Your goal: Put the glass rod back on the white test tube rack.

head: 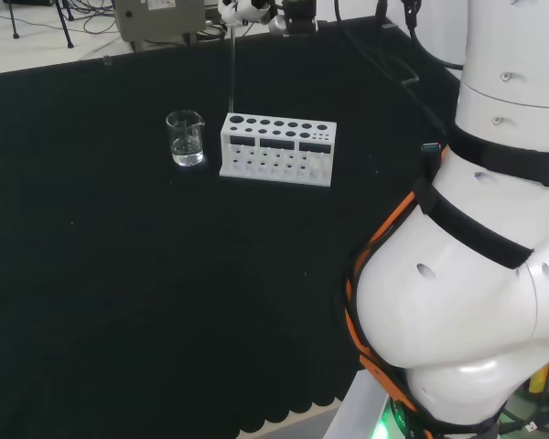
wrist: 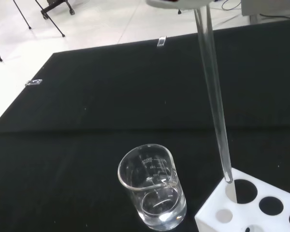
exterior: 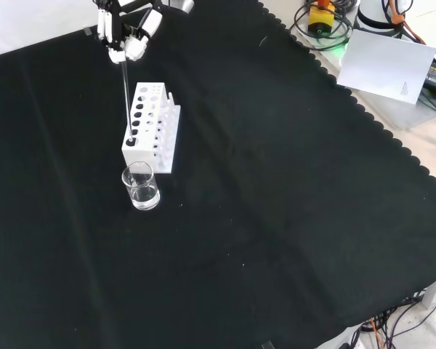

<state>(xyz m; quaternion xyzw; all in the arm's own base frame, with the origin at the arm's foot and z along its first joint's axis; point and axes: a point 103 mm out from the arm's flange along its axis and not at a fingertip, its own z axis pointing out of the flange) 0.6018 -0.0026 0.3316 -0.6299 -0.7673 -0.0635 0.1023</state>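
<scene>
The black and white robot hand (exterior: 127, 33) pinches the top of a thin clear glass rod (exterior: 126, 94), which hangs nearly upright below it, its lower tip at the corner hole of the white plastic test tube rack (exterior: 151, 131) beside a small clear glass beaker (exterior: 141, 187).

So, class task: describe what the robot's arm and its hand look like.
The arm has bulky, rounded, glossy white links, wrapped with black straps and orange cables along its side. The hand is far smaller, black and white, with slim fingers tipped in white.
</scene>
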